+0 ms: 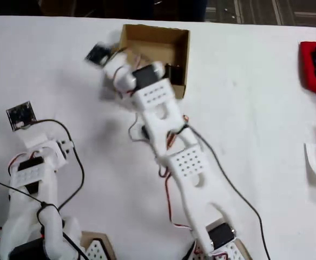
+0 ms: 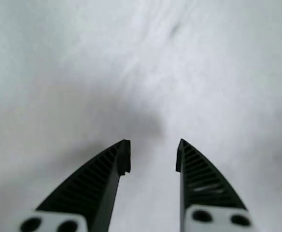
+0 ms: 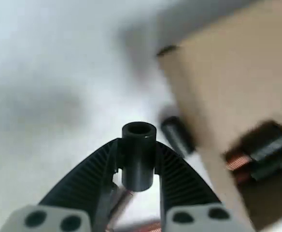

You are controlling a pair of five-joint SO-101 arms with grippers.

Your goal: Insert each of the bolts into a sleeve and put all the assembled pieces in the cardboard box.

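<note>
Cardboard box holds assembled pieces.

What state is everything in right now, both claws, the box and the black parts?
Left claw: open, holding nothing.
Right claw: shut, holding a part.
Black sleeve: gripped in that claw, hollow end facing the wrist camera.
Cardboard box: open-topped, pieces inside.
Assembled pieces: lying in the box.
Loose black piece: lying by the box wall, not held.
</note>
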